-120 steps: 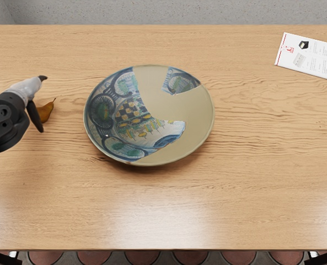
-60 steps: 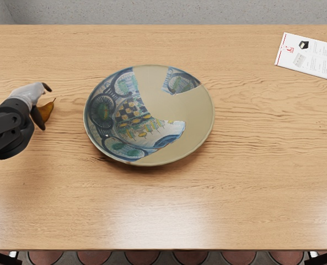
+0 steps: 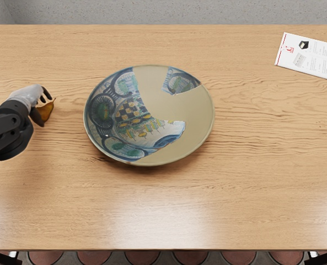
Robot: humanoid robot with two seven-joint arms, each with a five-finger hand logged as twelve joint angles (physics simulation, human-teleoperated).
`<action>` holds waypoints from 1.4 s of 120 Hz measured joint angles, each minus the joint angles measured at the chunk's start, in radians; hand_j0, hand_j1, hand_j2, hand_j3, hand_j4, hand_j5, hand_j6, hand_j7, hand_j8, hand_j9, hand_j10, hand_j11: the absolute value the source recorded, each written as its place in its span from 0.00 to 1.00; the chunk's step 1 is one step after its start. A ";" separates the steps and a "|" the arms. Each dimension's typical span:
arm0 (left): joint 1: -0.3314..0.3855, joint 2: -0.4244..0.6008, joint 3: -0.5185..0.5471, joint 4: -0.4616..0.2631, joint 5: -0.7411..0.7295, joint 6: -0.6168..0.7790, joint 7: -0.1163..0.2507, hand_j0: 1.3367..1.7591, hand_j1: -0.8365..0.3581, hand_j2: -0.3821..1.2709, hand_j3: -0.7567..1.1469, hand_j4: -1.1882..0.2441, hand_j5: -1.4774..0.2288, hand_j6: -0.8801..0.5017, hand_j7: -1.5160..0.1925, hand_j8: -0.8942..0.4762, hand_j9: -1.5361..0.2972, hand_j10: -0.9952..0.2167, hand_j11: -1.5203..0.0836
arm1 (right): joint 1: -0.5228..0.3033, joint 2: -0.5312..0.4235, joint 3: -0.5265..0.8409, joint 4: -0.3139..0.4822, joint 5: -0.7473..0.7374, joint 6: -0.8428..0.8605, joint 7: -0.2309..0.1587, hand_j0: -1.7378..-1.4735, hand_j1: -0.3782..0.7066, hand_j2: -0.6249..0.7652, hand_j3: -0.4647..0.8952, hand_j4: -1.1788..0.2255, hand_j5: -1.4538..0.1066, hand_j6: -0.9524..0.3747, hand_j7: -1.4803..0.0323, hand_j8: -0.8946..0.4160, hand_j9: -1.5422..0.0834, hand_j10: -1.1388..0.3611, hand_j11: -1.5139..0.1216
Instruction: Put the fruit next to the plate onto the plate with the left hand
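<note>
A brown-yellow pear [image 3: 46, 109] lies on the table just left of the plate [image 3: 202, 113], a wide beige dish with a blue, green and yellow pattern. My left hand [image 3: 37, 103] comes in from the left edge and sits right over the pear, its dark-tipped fingers curled around the fruit. Most of the pear is hidden behind the hand; only its right part shows. The pear still looks to be resting on the table surface. The right arm does not show.
A white printed card [image 3: 309, 55] lies at the table's far right corner. The wooden table [image 3: 163, 204] stretches wide in front of the plate, and a grey wall runs behind it.
The left hand has lowered and shifted onto the pear, and its fingers have gone from spread apart to curled around the fruit. The plate has not moved.
</note>
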 joint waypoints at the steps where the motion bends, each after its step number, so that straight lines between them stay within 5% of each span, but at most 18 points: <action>1: 0.000 0.000 0.000 0.001 0.000 0.000 0.000 0.76 0.57 0.29 0.40 0.53 0.54 0.33 0.57 0.34 0.54 0.47 0.61 | 0.000 0.000 0.000 0.000 0.000 0.000 0.000 0.30 0.03 0.45 0.34 0.84 0.93 0.72 0.98 0.68 0.95 0.76 0.93; 49: -0.002 -0.046 0.000 0.085 -0.019 -0.001 0.000 0.76 0.56 0.29 0.40 0.52 0.53 0.31 0.56 0.33 0.53 0.46 0.59 | 0.000 0.000 0.000 0.000 0.000 0.000 0.000 0.30 0.03 0.45 0.34 0.84 0.93 0.72 0.98 0.68 0.95 0.76 0.93; 152: -0.008 -0.058 0.044 0.091 -0.014 -0.011 0.001 0.75 0.46 0.29 0.40 0.45 0.43 0.45 0.43 0.33 0.41 0.33 0.46 | 0.000 0.000 0.000 0.000 0.000 0.000 0.000 0.30 0.03 0.45 0.34 0.84 0.93 0.72 0.98 0.68 0.95 0.76 0.93; 168: -0.058 -0.056 0.044 0.091 -0.086 -0.035 0.001 0.75 0.45 0.37 0.40 0.42 0.40 0.41 0.41 0.31 0.39 0.31 0.44 | 0.000 0.000 0.000 0.000 0.000 0.000 0.000 0.30 0.03 0.45 0.34 0.84 0.93 0.72 0.98 0.68 0.95 0.76 0.93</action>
